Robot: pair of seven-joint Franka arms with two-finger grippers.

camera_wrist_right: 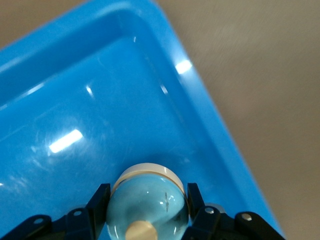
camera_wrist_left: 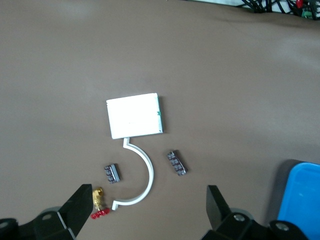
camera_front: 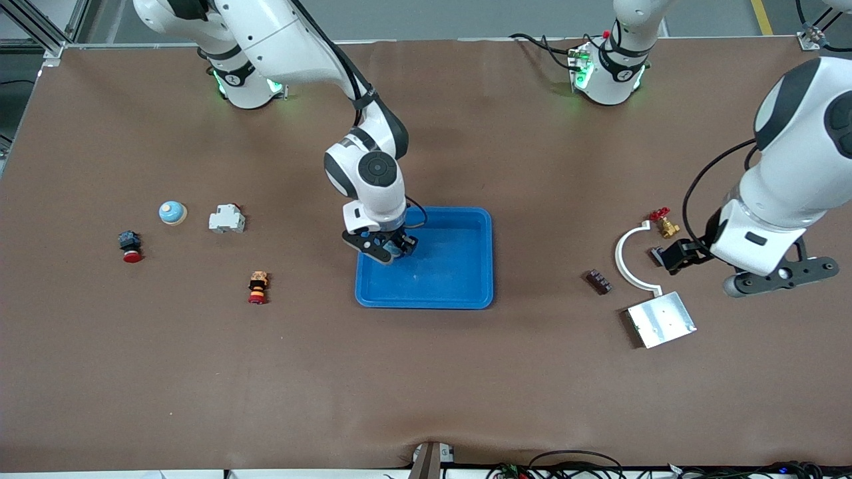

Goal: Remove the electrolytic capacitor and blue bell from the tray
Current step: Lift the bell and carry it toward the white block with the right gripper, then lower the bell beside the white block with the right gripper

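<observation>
My right gripper [camera_front: 389, 249] is shut on a light-blue bell [camera_wrist_right: 147, 195] with a cream base and knob. It holds the bell low over the corner of the blue tray [camera_front: 466, 293] toward the right arm's end. A second light-blue bell [camera_front: 173, 213] stands on the table toward the right arm's end. My left gripper [camera_front: 692, 256] is open and empty above a white curved piece [camera_wrist_left: 147, 175]. Two small dark ribbed parts [camera_wrist_left: 112, 173] [camera_wrist_left: 176, 163] lie on either side of that piece. I cannot tell which thing is the capacitor.
A white square plate [camera_front: 661, 319] joins the curved piece. A brass valve with a red handle [camera_front: 663, 223] lies beside my left gripper. A white breaker [camera_front: 226, 219], a red-and-black button [camera_front: 131, 247] and an orange stacked part [camera_front: 257, 287] lie toward the right arm's end.
</observation>
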